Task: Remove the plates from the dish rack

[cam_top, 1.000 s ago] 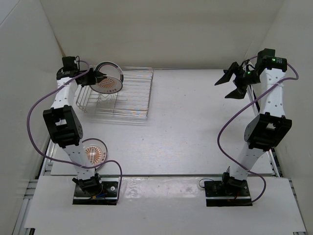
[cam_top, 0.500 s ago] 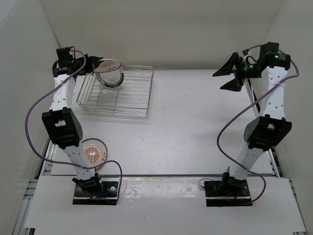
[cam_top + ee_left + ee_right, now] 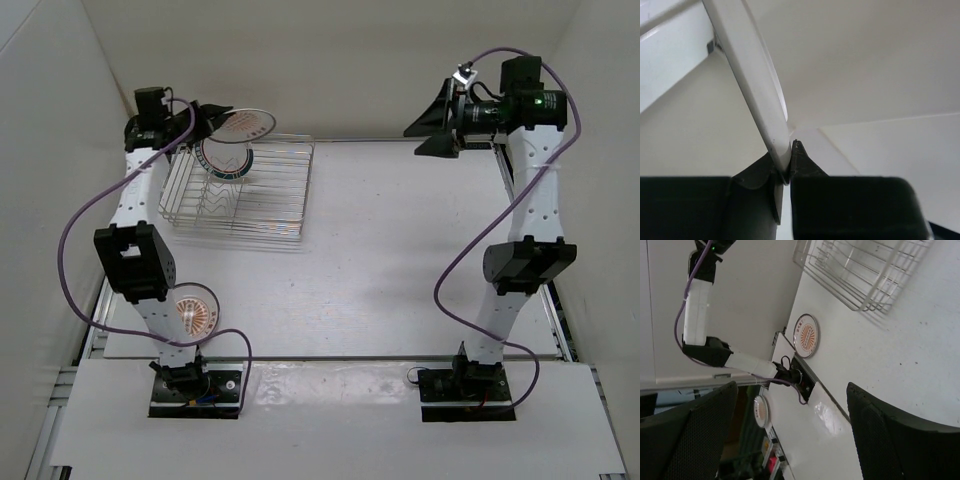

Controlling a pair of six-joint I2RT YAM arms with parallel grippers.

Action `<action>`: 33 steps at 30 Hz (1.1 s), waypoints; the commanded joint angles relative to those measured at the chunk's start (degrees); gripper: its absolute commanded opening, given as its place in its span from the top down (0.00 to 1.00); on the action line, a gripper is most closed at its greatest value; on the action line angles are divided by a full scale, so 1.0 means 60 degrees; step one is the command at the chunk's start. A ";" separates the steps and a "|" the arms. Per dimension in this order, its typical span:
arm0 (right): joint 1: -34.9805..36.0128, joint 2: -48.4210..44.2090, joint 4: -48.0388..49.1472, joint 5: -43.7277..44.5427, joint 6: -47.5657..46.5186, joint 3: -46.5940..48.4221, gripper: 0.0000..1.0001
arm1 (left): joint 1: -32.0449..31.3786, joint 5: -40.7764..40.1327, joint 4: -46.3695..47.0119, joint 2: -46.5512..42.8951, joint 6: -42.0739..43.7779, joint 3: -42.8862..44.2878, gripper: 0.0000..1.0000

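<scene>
Dish rack: a rectangular silver wire rack [image 3: 265, 200] with thin parallel bars, standing on the white table [image 3: 400, 260].
Left gripper: the left gripper [image 3: 212, 120] hangs over the rack's far left corner. Its black fingers [image 3: 807, 172] pinch the rim of a small round white plate [image 3: 248, 122].
Held plate: it is tilted in the air above the rack's far edge. The wrist view shows only its plain white edge [image 3: 752, 85].
Plate in rack: a round white plate with a dark rim band [image 3: 226, 160] stands among the prongs at the rack's far left end, just under the held one.
Plate on table: a white plate with an orange sunburst centre [image 3: 196, 314] lies flat, well nearer than the rack, beside the left arm.
Right gripper: the right gripper [image 3: 432, 125] is raised well to the right of the rack, fingers spread wide, holding nothing.
</scene>
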 commanded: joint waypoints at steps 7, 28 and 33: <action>0.1903 0.0441 -0.0083 0.0623 -0.1121 0.1643 0.16 | -0.2369 0.1655 0.0121 -0.0915 -0.2630 0.0401 1.00; 0.0939 -0.1493 0.2849 0.0996 0.4283 -0.3526 0.11 | -0.3794 0.1524 0.1307 -0.0227 0.1442 0.0415 1.00; 0.0733 -0.2035 0.7120 -0.0633 0.8718 -0.6485 0.15 | -0.3794 0.1290 0.0415 -0.0197 0.1281 0.0827 1.00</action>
